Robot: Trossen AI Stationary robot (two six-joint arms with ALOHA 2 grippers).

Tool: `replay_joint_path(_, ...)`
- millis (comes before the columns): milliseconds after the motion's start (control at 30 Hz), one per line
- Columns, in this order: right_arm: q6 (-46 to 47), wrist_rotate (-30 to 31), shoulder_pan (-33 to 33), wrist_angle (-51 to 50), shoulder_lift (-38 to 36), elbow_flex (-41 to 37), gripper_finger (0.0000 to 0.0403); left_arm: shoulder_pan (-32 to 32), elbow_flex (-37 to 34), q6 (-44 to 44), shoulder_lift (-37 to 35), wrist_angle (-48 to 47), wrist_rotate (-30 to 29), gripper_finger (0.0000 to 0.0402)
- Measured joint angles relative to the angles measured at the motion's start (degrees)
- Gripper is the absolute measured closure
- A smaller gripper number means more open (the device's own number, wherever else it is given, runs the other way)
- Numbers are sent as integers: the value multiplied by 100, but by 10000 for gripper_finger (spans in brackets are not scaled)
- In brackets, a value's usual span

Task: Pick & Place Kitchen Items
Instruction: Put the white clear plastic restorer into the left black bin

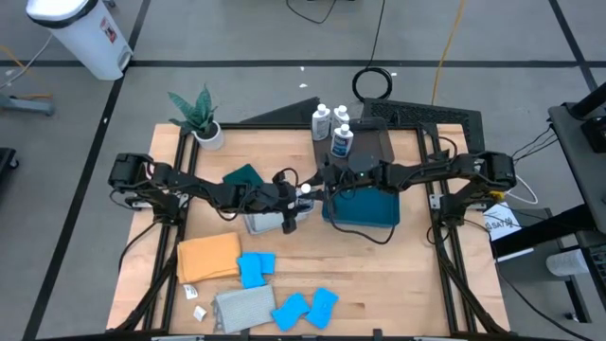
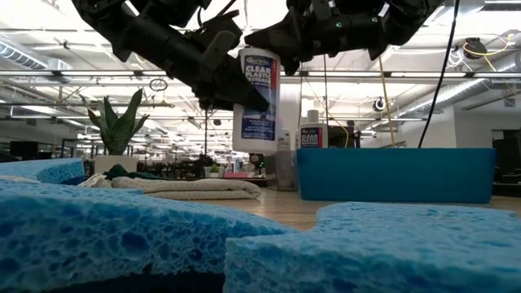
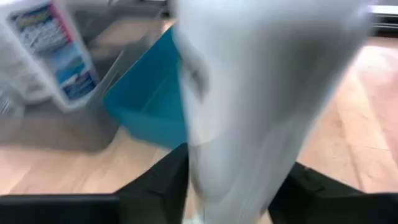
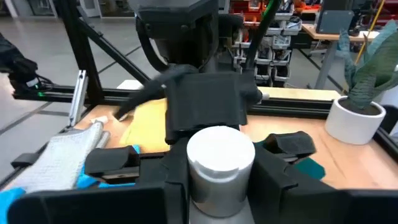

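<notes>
Above the worktop (image 1: 379, 275), beside the blue bin (image 1: 365, 210), both the left end effector (image 1: 292, 197) and right end effector (image 1: 320, 188) clamp 1 white bottle (image 2: 255, 99) mid-air, and I reckon mistimed release drops it.

definitely a robotics lab or big open workshop hall, not a real kitchen. exposed ceiling trusses (image 2: 456, 77) with strip lights, grey taped concrete floor (image 1: 237, 38), loose cables (image 1: 374, 83), black metal frame rails (image 4: 81, 93) round a wooden table (image 1: 379, 275), cluttered workbenches (image 4: 329, 25) off in the background.
</notes>
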Motion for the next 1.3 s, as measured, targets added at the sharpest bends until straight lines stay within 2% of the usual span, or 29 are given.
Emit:
replay_joint_path(200,-31,-45,-44,-133,-107,-7,320,9,0,-61,-1,-213,-2,113)
replay_joint_path(367,-125,0,-176,-740,-552,-7,320,1,0,-11,-166,-284,107,51)
replay_joint_path(533,-293,773,-267,-1206,-1143,-163,320,7,0,-17,-382,-352,104,15)
replay_joint_path(767,-463,2263,-281,-636,-1757,-762,320,7,0,-19,-381,-346,104,5)
replay_joint_path(967,-553,3080,-517,-54,-1735,-1080,320,7,0,-21,-375,-332,104,15)
replay_joint_path(1100,-574,3279,-768,364,-1450,-1148,320,7,0,-21,-373,-333,104,18)
replay_joint_path(1300,-542,3244,-1063,1120,-891,-1150,320,7,0,-21,-371,-289,104,12)
